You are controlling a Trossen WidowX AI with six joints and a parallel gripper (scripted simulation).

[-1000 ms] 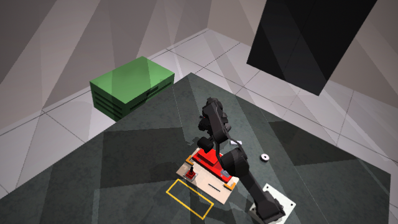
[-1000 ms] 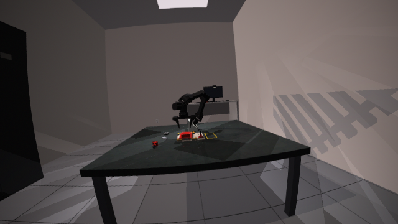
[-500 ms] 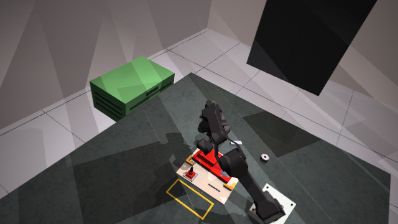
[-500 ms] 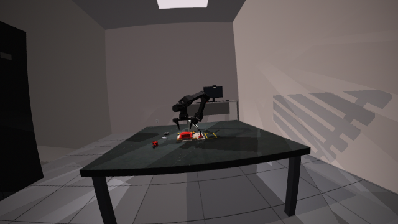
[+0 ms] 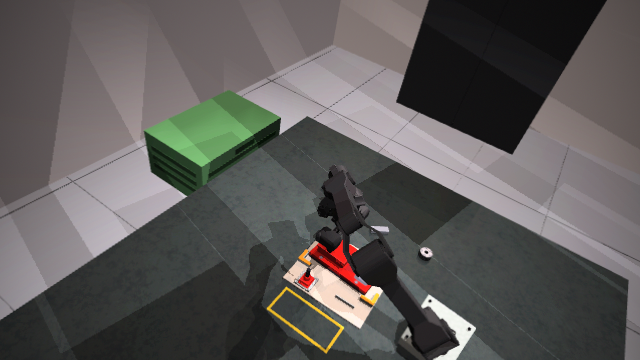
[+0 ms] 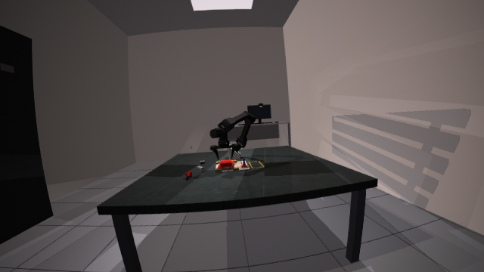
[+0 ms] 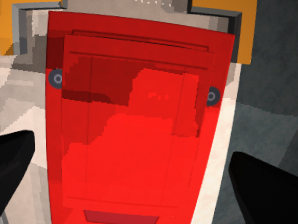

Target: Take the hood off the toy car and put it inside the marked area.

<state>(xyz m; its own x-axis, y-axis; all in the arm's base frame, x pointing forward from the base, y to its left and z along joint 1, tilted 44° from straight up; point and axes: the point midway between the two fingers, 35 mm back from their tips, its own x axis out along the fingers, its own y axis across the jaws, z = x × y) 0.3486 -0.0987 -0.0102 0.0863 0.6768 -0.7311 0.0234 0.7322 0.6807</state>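
The red toy car (image 5: 345,272) (image 6: 227,168) sits on a pale board (image 5: 320,295) (image 7: 219,165). Its hood seems to be the raised red panel (image 7: 125,155) between two grey round bolts in the wrist view; its exact edges are hard to tell. My gripper (image 6: 225,158) (image 7: 133,152) is open and empty above the car, with one finger on each side of the red body. In the top view the arm hides the fingers and part of the car. The marked area, a yellow outline (image 5: 315,308) (image 6: 262,164), lies on the table beside the board with nothing inside it.
Orange corner brackets (image 5: 369,300) (image 7: 245,30) stand at the car's ends. A red-based knob (image 5: 306,279) (image 6: 244,165) stands on the board near the outline. A white ring (image 5: 425,253), a pale block (image 5: 380,230) and a small red object (image 6: 188,174) lie on the table.
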